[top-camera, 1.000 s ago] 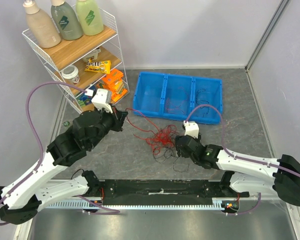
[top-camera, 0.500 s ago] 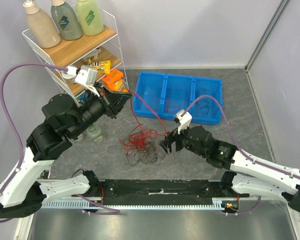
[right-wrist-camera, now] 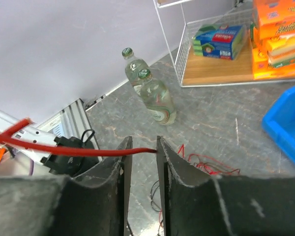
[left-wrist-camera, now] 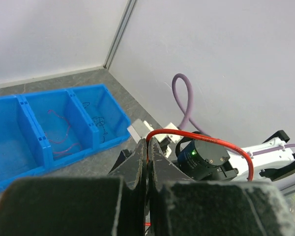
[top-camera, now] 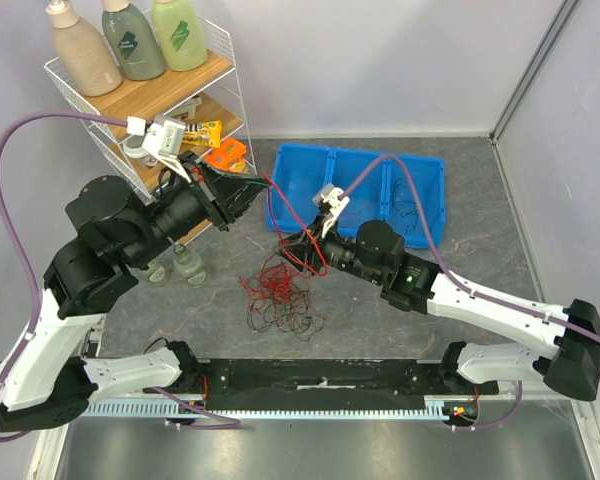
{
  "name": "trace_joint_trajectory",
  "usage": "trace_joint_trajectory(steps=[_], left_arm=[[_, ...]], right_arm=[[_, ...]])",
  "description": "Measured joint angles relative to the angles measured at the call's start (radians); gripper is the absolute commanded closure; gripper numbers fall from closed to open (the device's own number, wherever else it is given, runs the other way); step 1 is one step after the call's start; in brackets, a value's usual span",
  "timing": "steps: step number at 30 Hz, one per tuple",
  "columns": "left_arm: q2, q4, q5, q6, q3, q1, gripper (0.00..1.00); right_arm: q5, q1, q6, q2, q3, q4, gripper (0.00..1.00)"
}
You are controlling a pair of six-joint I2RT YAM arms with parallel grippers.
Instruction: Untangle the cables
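Left gripper (left-wrist-camera: 147,145) was clamped flat shut on one red strand (left-wrist-camera: 177,131), sitting upper left of centre in the top view, right by the wire shelf (top-camera: 180,85). Right gripper (right-wrist-camera: 144,147) showed only a narrow gap, with what looked like the same strand running across it (couldn't tell if it was actually pinched). The rest of the cables (top-camera: 280,290), red and black mixed, sat in a loose clump on the table (top-camera: 480,250) at lower centre, strand trailing down into it. A few bits lay in the blue bin (top-camera: 360,152).

My read: mid pull-out of a single red wire. The next move probably needed the right one gripping properly. Then the two would have to spread slowly so the clump didn't drag along or cinch tighter.
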Motion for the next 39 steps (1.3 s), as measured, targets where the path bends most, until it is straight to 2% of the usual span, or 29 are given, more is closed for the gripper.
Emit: trace_joint_trajectory(steps=[1,2,5,6,8,9,11,13,19,22,29,35,39], left_arm=[[-0.004,0.001,0.0,0.0,0.002,0.0,0.98],[-0.009,0.0,-0.001,0.0,0.002,0.0,0.99],[-0.031,0.005,-0.014,0.0,-0.014,0.0,0.98],[-0.041,0.007,-0.03,0.0,-0.027,0.0,0.88],[-0.061,0.008,-0.077,0.0,-0.065,0.0,0.52],[-0.07,0.005,-0.1,0.002,-0.082,0.0,0.41],[-0.094,0.003,-0.148,-0.007,-0.129,0.0,0.27],[-0.114,-0.003,-0.186,-0.011,-0.18,0.0,0.2],[-0.201,-0.025,-0.216,-0.014,-0.343,0.0,0.16],[-0.243,-0.037,-0.22,-0.025,-0.409,0.0,0.17],[-0.301,-0.029,-0.181,-0.092,-0.615,0.0,0.24],[-0.23,-0.018,-0.101,-0.117,-0.737,0.0,0.19],[-0.215,0.002,-0.076,-0.117,-0.777,0.0,0.19]], right_arm=[[-0.004,0.001,0.007,0.006,0.011,-0.005,0.92],[-0.007,0.001,0.002,0.006,0.021,-0.008,1.0],[-0.021,0.001,0.008,0.006,0.092,-0.036,1.0],[-0.026,0.001,0.011,0.003,0.123,-0.048,1.0],[-0.034,0.001,0.017,-0.005,0.196,-0.085,1.0],[-0.033,0.001,0.022,-0.011,0.235,-0.103,1.0],[-0.018,0.001,0.031,-0.028,0.329,-0.16,1.0],[0.017,0.002,0.032,-0.039,0.422,-0.22,1.0],[0.174,-0.013,-0.008,-0.016,0.683,-0.406,1.0],[0.23,-0.066,-0.033,0.017,0.731,-0.467,1.0],[0.28,-0.29,-0.078,0.14,0.705,-0.525,1.0],[0.239,-0.47,-0.085,0.259,0.655,-0.52,1.0],[0.199,-0.546,-0.078,0.276,0.615,-0.514,1.0]])
